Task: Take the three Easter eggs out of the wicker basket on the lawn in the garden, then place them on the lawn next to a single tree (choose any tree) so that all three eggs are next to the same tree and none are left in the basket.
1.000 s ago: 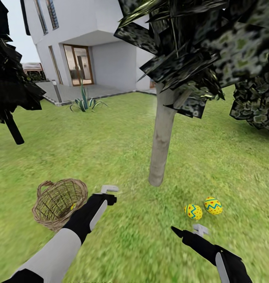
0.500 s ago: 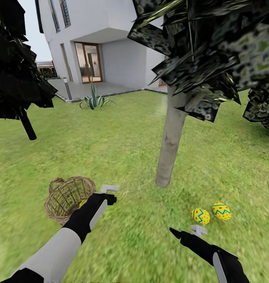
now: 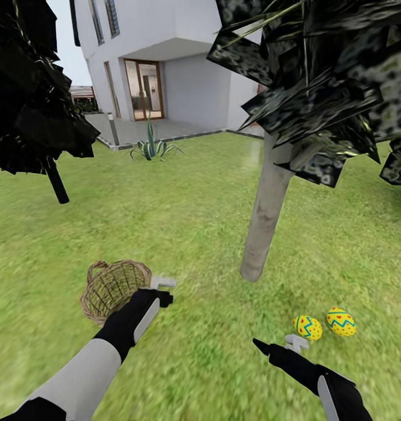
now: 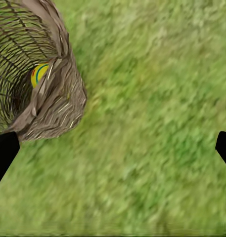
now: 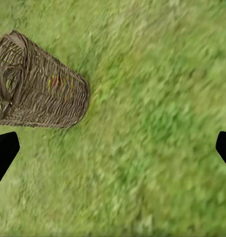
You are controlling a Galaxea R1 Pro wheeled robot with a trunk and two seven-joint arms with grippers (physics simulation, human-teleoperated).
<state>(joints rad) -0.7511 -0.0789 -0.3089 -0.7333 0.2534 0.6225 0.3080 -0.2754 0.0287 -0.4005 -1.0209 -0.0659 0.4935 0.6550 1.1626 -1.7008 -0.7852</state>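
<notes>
- Two eggs [image 3: 324,325] lie on the lawn [image 3: 182,222] near the tree [image 3: 264,228].
- One egg [image 4: 38,74] sits inside the basket [image 3: 114,289].
- Left tool [image 3: 163,283], beside the basket's rim, gapes wide, empty.
- Right tool [image 3: 296,342] gapes too, empty.

Open lawn [image 3: 200,356] is lying between both arms, unobstructed. Wicker basket [image 3: 114,287] is sitting just beside the left gripper [image 3: 163,283], mouth open, one egg [image 4: 39,74] showing through the weave. Grey tree trunk [image 3: 266,219] is standing ahead; two eggs [image 3: 307,327] are resting near the right gripper [image 3: 296,342]. Low foliage [image 3: 317,76] is overhanging the trunk.
</notes>
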